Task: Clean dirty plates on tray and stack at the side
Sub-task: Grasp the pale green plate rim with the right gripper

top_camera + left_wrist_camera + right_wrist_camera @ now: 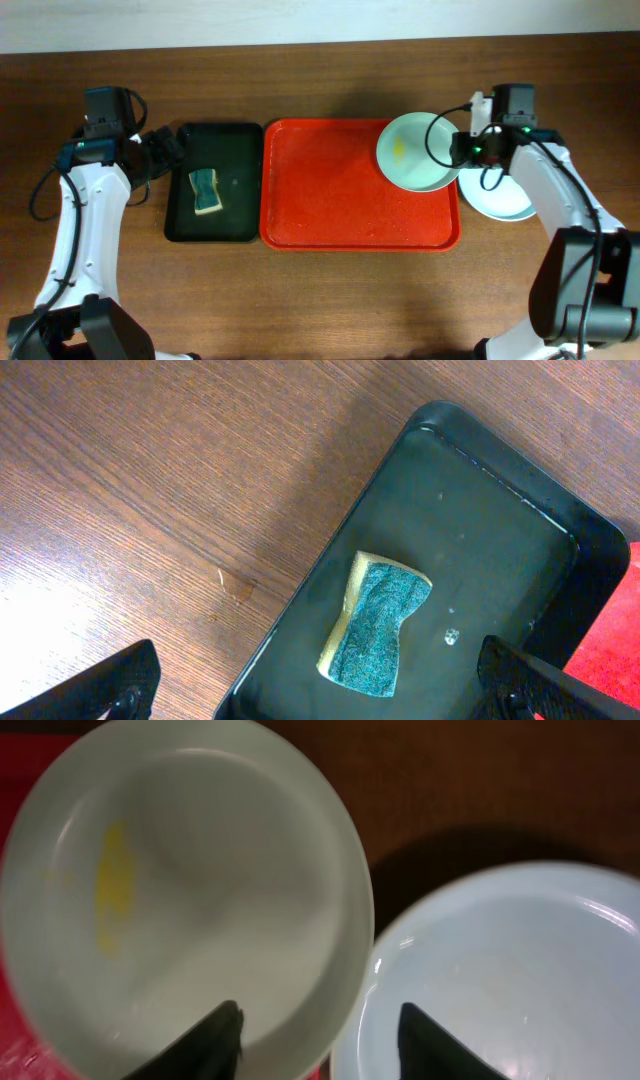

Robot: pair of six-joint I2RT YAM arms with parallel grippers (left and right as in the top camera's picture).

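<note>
Your right gripper (318,1025) stands partly open astride the rim of the mint green plate (190,890). One finger (215,1042) sits over the plate's inside. The other is over the pale blue plate (500,970), clear of the green rim, so nothing is clamped. The green plate, marked with a yellow smear (112,885), sits at the far right corner of the red tray (340,200), overhanging its rim. The blue plate lies on the table just beside it. Your left gripper (318,660) hangs wide open and empty above the black tray (480,510) holding a sponge (378,622).
</note>
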